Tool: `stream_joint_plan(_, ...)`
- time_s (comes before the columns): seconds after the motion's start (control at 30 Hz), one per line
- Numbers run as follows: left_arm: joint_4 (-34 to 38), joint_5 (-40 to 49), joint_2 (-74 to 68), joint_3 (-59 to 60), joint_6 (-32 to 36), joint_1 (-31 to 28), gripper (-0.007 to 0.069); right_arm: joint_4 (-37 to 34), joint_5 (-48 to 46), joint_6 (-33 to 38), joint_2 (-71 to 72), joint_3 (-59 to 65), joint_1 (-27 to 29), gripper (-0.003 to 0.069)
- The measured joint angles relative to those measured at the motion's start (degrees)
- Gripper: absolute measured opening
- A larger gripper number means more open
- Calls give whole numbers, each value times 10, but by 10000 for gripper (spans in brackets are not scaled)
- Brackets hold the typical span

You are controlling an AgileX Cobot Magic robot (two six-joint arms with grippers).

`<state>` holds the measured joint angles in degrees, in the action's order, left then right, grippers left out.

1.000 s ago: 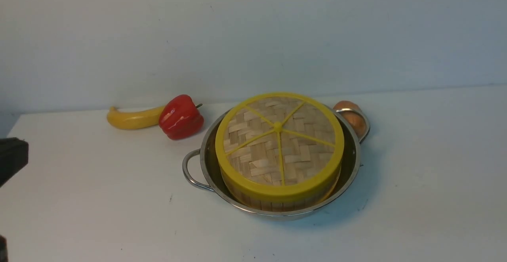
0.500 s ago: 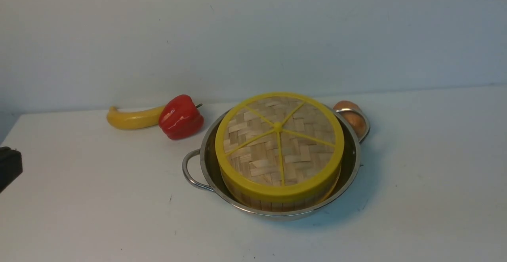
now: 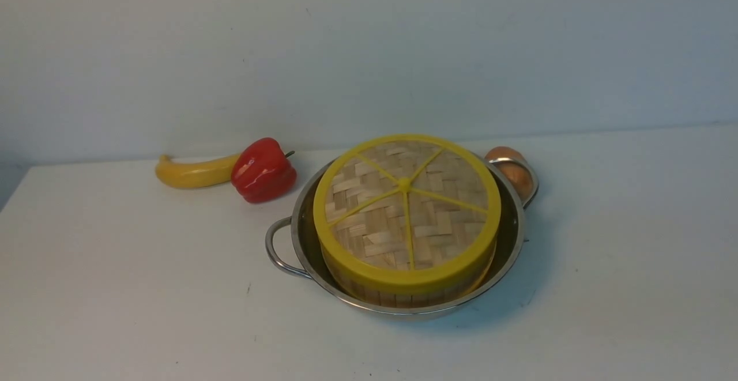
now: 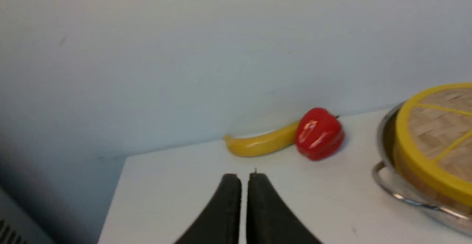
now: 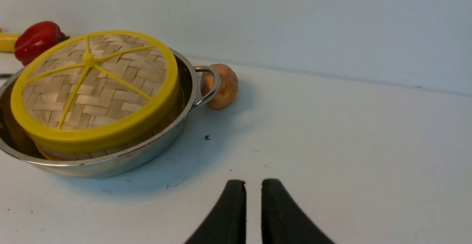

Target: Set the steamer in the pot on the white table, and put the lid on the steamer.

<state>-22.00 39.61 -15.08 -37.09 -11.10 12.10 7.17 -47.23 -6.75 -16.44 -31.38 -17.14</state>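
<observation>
The steamer [image 3: 403, 295] sits inside the pot [image 3: 304, 254] on the white table [image 3: 115, 289], only its slat wall showing. The lid [image 3: 406, 208] lies flat on top of it, yellow spokes up. Neither gripper shows in the front view. In the left wrist view my left gripper [image 4: 244, 178] hovers over bare table to the left of the pot [image 4: 391, 185], its fingers nearly touching, nothing between them. In the right wrist view my right gripper [image 5: 253, 183] is to the right of the pot [image 5: 110, 164] and lid [image 5: 96, 89], a narrow gap between its empty fingers.
A banana [image 3: 193, 172] and a red pepper [image 3: 262, 170] lie by the back wall, left of the pot. A brown potato-like thing [image 3: 510, 170] touches the pot's far right handle. The table's left edge runs close to my left gripper.
The dark tip of my left arm has drawn back out of the front view at its left edge. The pot, steamer and lid have not moved.
</observation>
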Motion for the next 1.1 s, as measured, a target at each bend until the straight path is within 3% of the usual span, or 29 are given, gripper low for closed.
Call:
stream_joint_plan(0.17, 26, -95, 99, 130, -2, -89, 31, 0, 1, 0, 0, 0, 0, 106)
stream_joint_plan(0.37, 110, -225, 150, 250, -6, -143, 31, 0, 1, 0, 0, 0, 0, 122)
stream_joint_plan(0.57, 154, -253, 150, 298, -6, -149, 31, -1, 1, 0, 0, 0, 0, 140)
stream_joint_plan(1.1, 158, -272, 150, 367, 5, -149, 31, -1, 1, 0, 0, 0, 0, 182)
